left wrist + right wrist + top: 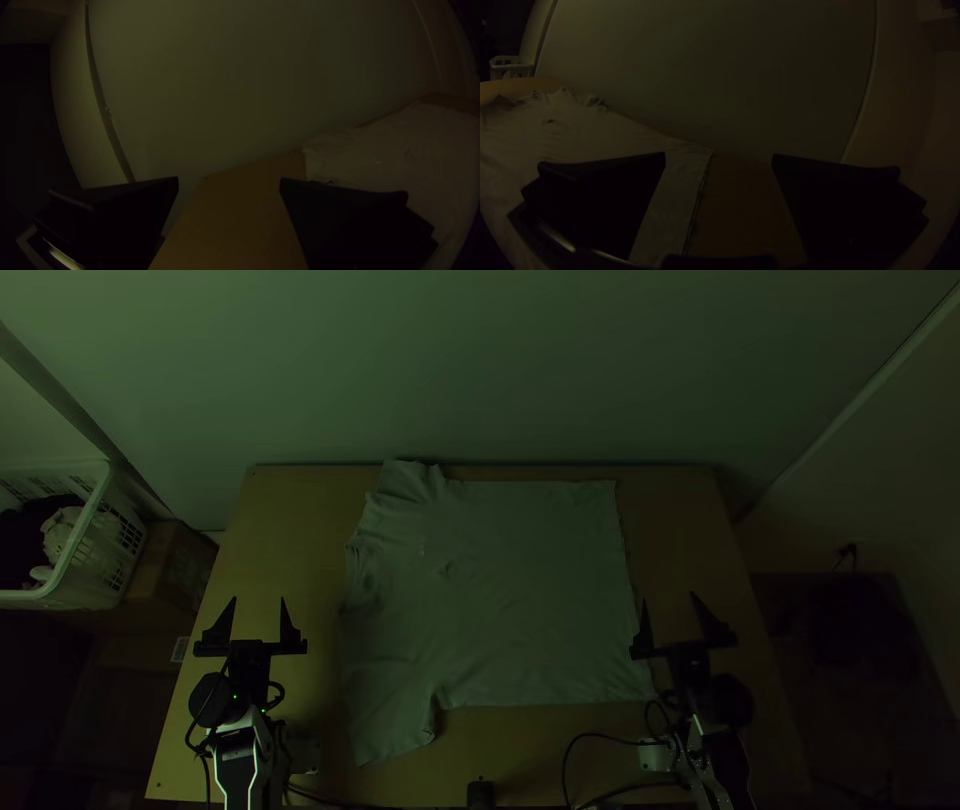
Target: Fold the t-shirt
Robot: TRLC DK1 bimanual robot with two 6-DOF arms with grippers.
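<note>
Showing the t-shirt [500,600] lying spread on the table [290,540], with the collar [360,575] facing left and the hem [627,570] facing right. Holding the left pincer [258,599] spread beside the cloth and the right pincer [668,597] spread near the hem, pinching nothing. Probably just beginning the fold, so calling for smoothing the creased near sleeve [390,732], then gripping there and at the near hem corner, lifting low and laying evenly toward the middle. Risking a twist by pulling unevenly. Sitting against a plain wall [480,370] in dim light, with a white basket [80,528] standing off left, beside a cardboard box [175,565].
</note>
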